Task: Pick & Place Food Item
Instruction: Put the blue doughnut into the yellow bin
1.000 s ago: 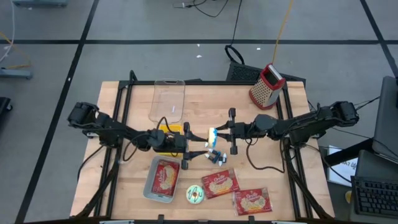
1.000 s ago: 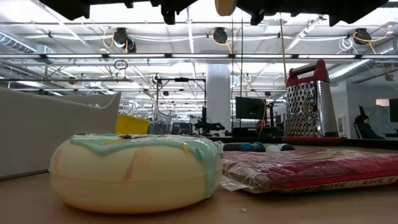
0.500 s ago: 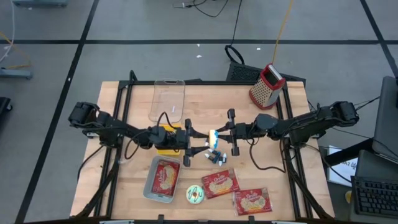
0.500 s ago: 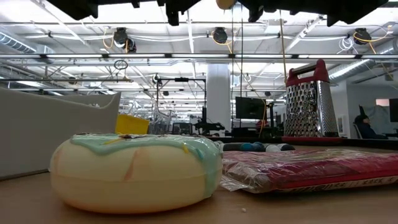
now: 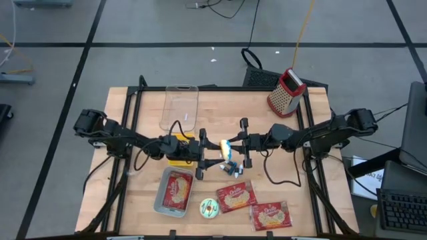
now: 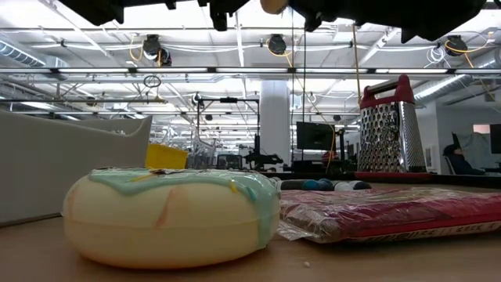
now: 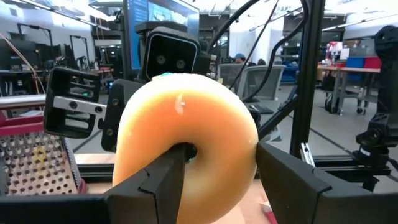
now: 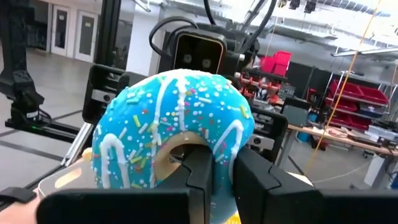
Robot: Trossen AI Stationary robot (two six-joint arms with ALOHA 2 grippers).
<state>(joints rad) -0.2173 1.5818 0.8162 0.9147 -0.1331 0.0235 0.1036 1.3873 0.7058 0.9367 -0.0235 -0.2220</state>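
A doughnut with blue sprinkled icing (image 5: 227, 145) is held in the air above the table's middle, between both grippers. The right wrist view shows its iced face (image 8: 174, 121). The left wrist view shows its plain tan underside (image 7: 186, 134). My left gripper (image 5: 219, 154) reaches it from the table's left and my right gripper (image 5: 233, 144) from the right. Only the right one is shut on the doughnut. In the low view only its lower rim (image 6: 274, 5) shows at the top edge. A second doughnut with mint icing (image 5: 210, 209) lies flat near the near edge. My left gripper is part open around the doughnut's ring (image 7: 214, 165) with one finger (image 7: 168, 177) in the hole and the other (image 7: 283, 177) outside the rim. The fingers come level from the table's left. The doughnut stands on edge, lifted clear. My right gripper pinches the ring's lower part (image 8: 227, 146) with one finger (image 8: 202, 171) in the hole and the other (image 8: 258, 180) outside. The fingers come level from the table's right, at the iced face. The doughnut is lifted clear.
A grey plastic tub holds a red packet (image 5: 177, 189). Two more red packets (image 5: 235, 197) (image 5: 270, 215) lie near the near edge. Small dark and blue items (image 5: 231, 167) lie under the grippers. A clear container (image 5: 181, 107) and a grater (image 5: 287, 92) stand toward the far edge.
My right gripper has carried the doughnut a little toward the table's left, closer to my left gripper. My left gripper has shifted slightly toward the far edge and toward the doughnut. The doughnut has stayed in the air throughout.
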